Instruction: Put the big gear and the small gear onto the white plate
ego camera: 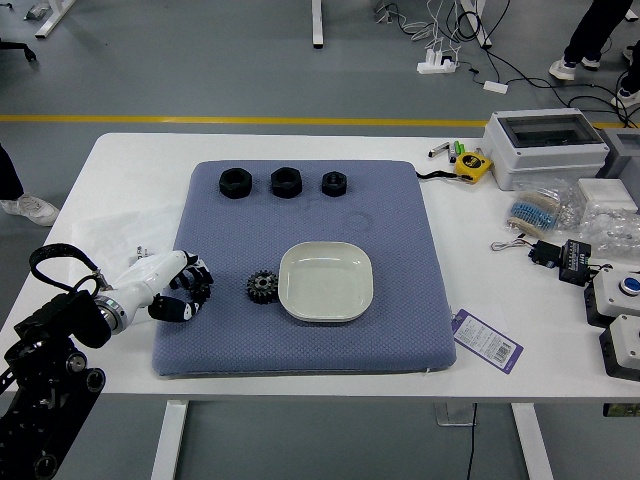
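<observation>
Clamping the small gear [202, 292] in the curled fingers of my left hand [162, 277], I want firm contact first. Then I should lift straight, clearing the big gear [262, 287].

The big, round, toothed gear [262, 287] and the small toothed gear [201, 293] are black; the shallow, rounded-square plate [326, 282] is plain off-white; the rectangular padded mat [400, 250] is slate blue with a fine speckle; the robot's left hand [158, 278] is white and black; the rectangular card tag [487, 341] is white, bordered purple, with black barcode stripes.
</observation>
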Robot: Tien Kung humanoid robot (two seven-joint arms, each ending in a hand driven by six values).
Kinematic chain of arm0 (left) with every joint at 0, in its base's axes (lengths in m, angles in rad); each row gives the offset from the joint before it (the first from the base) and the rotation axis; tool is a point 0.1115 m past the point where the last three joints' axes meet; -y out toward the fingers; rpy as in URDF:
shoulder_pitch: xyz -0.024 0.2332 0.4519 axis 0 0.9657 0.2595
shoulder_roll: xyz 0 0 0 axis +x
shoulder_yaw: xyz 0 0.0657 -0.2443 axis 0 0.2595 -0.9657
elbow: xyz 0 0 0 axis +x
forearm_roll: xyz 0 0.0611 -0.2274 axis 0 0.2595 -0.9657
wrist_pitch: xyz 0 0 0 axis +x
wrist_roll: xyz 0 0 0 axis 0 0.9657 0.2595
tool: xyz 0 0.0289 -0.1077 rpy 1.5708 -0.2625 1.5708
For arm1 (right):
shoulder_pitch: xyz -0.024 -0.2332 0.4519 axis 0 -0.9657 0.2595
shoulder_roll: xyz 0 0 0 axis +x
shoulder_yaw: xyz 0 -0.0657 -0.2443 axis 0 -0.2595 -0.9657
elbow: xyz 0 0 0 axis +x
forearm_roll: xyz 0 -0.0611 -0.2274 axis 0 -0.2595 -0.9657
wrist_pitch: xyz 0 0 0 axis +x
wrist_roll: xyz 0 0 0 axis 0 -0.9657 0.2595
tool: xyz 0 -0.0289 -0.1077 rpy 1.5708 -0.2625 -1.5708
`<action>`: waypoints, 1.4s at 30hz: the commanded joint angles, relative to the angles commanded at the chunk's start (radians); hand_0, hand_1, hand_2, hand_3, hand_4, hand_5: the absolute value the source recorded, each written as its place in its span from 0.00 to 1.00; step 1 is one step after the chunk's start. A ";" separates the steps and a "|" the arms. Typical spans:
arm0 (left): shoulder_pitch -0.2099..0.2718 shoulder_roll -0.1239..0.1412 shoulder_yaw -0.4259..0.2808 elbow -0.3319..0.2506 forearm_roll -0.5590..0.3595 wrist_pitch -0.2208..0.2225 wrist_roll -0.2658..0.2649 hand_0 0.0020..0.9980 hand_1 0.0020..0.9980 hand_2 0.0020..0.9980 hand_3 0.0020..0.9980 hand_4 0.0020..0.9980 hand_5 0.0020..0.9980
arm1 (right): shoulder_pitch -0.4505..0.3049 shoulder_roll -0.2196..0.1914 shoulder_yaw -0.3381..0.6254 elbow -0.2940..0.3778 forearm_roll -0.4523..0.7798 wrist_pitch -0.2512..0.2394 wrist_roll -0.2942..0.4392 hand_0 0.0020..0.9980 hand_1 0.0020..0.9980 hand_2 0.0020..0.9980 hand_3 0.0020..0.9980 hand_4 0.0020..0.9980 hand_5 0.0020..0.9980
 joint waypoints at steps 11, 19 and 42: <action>0.003 0.001 0.001 -0.015 -0.009 -0.004 0.001 0.43 0.52 0.57 0.54 0.54 0.00 | -0.002 0.001 0.003 0.000 -0.003 -0.002 -0.001 0.64 0.63 0.72 0.59 0.85 0.71; 0.004 0.001 -0.009 -0.049 -0.024 0.000 0.001 0.42 0.51 0.56 0.54 0.52 0.00 | -0.005 0.001 0.005 0.000 -0.007 -0.003 -0.002 0.64 0.63 0.72 0.59 0.85 0.71; -0.116 -0.050 0.159 -0.068 -0.124 0.088 -0.051 0.42 0.51 0.55 0.54 0.48 0.00 | 0.003 0.000 0.001 0.000 0.000 -0.004 0.001 0.64 0.63 0.72 0.59 0.84 0.71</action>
